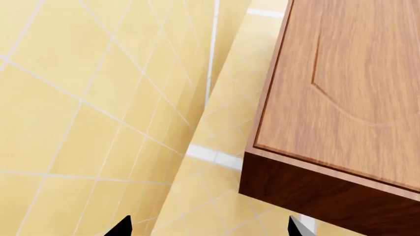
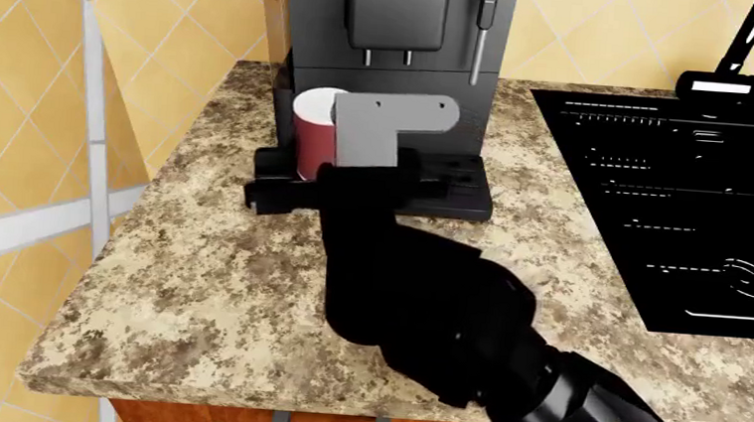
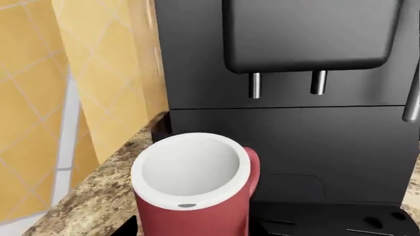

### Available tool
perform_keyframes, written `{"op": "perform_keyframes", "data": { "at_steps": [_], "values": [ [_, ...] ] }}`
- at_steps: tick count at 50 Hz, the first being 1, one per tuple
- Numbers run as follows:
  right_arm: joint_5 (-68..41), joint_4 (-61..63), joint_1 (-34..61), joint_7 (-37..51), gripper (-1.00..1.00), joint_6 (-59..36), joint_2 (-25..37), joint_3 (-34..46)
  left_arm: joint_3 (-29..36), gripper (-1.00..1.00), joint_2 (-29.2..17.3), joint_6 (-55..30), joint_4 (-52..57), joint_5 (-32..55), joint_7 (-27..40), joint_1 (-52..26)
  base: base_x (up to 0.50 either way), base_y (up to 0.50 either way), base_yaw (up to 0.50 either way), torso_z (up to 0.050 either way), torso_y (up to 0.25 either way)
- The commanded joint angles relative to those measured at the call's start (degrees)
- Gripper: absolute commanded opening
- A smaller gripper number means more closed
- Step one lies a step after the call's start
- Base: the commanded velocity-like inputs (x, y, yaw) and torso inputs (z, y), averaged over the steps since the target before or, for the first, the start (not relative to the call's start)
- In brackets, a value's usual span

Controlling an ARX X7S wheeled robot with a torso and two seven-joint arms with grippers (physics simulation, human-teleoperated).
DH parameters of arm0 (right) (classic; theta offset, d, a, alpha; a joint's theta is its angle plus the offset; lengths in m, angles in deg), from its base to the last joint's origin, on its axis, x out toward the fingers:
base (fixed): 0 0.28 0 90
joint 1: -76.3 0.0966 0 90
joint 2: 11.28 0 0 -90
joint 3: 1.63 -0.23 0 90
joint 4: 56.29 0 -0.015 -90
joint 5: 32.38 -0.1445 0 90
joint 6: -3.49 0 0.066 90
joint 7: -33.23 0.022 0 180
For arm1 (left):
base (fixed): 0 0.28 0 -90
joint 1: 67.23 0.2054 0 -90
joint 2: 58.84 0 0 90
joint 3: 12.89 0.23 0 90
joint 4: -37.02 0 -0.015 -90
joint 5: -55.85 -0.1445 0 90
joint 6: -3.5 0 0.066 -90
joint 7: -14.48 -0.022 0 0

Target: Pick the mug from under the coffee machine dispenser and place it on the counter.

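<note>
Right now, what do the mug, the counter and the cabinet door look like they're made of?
The mug: likely ceramic, matte dusty-red outside, smooth white inside. The counter: speckled beige-brown granite-like stone, polished. The cabinet door: wood, with visible grain and a carved arched panel line.

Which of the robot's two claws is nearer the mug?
The right claw: it is at the mug, by the coffee machine. The left claw faces a tiled wall and wooden cabinet, no mug in sight.
</note>
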Motion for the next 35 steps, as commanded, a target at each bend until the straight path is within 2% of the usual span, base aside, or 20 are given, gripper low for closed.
{"op": "perform_keyframes", "data": {
  "at_steps": [1,35],
  "values": [
    [0.15,3.97,0.77,0.18,-1.0,-0.92,-0.55,1.23,-0.21,1.0,0.11,0.13,-0.09,0.06,-0.15,0.15,0.0,0.0,0.0,0.0,0.0],
    [-4.61,17.35,0.63,4.19,-1.0,-1.81,1.36,3.74,-0.92,1.0,0.51,-0.02,0.2,-0.08,-0.33,0.93,0.0,0.0,0.0,0.0,0.0]
  ]
}}
